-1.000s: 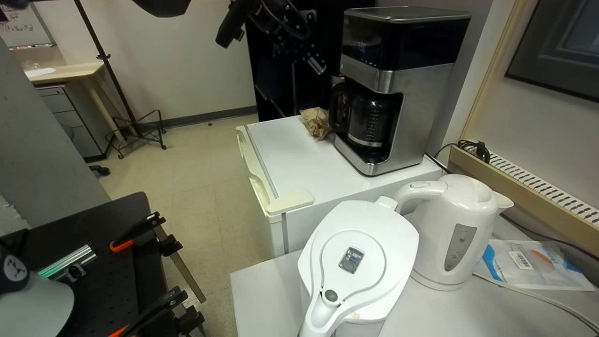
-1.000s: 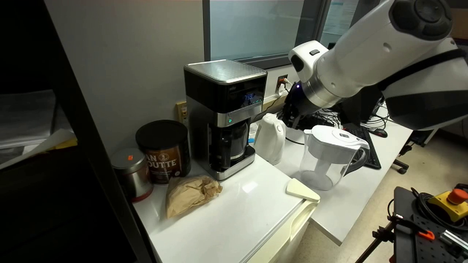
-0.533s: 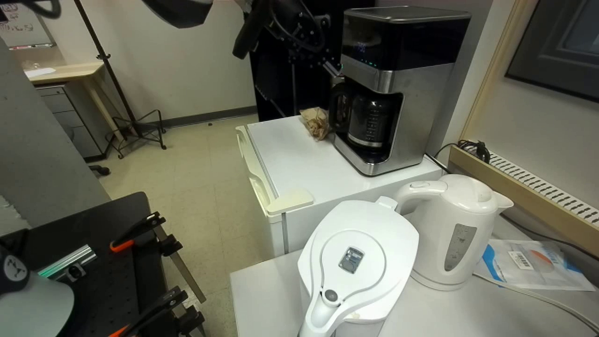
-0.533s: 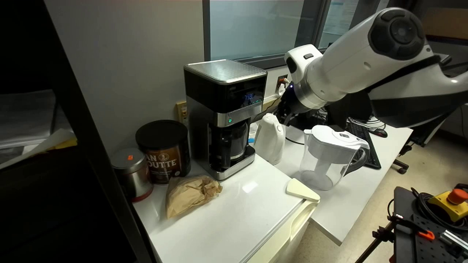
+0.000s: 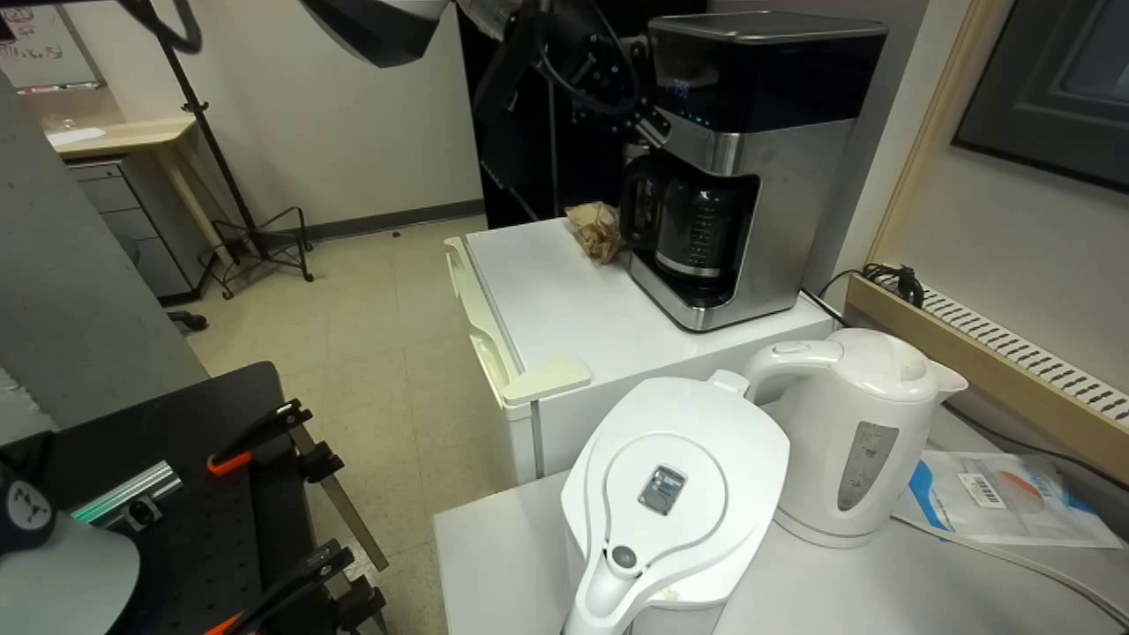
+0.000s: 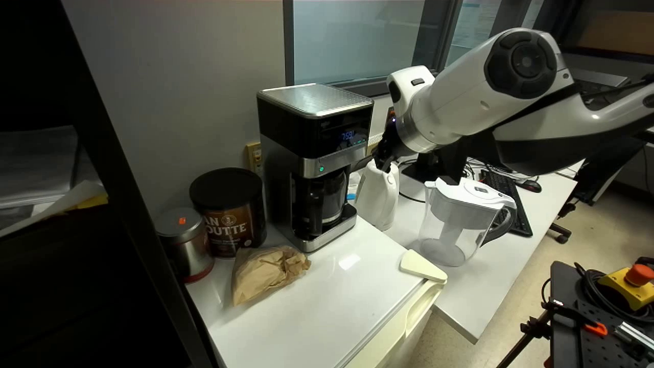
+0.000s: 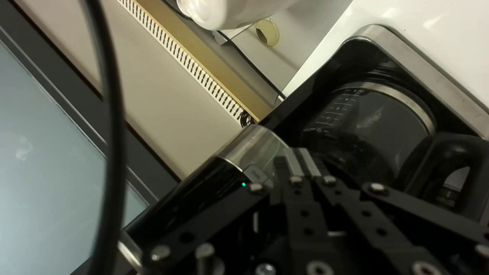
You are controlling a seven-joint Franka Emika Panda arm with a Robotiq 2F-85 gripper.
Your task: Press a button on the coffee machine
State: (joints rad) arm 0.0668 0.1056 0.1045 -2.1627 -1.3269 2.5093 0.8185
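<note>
The coffee machine, black and silver with a boxy body, stands on a white surface in both exterior views (image 5: 794, 194) (image 6: 286, 128). Its dark glass carafe (image 5: 697, 225) sits inside. In an exterior view its display is lit, and a round green-lit button (image 6: 321, 168) shows on the silver band. My gripper (image 5: 653, 128) is at the height of that band, by the machine's front; contact cannot be told. In the wrist view my gripper's fingertips (image 7: 301, 162) are together and empty. Left of them is the silver band (image 7: 248, 147). The round button is hidden there.
A white kettle (image 5: 847, 441) and a white filter jug (image 5: 679, 494) stand on the table beside the machine. A paper bag (image 6: 268, 273) and a large coffee can (image 6: 230, 214) are on the machine's far side. A wall is behind it.
My gripper has moved closer to the coffee machine, rightward and slightly down in an exterior view, and leftward in the other view. The machine and other objects have not moved.
</note>
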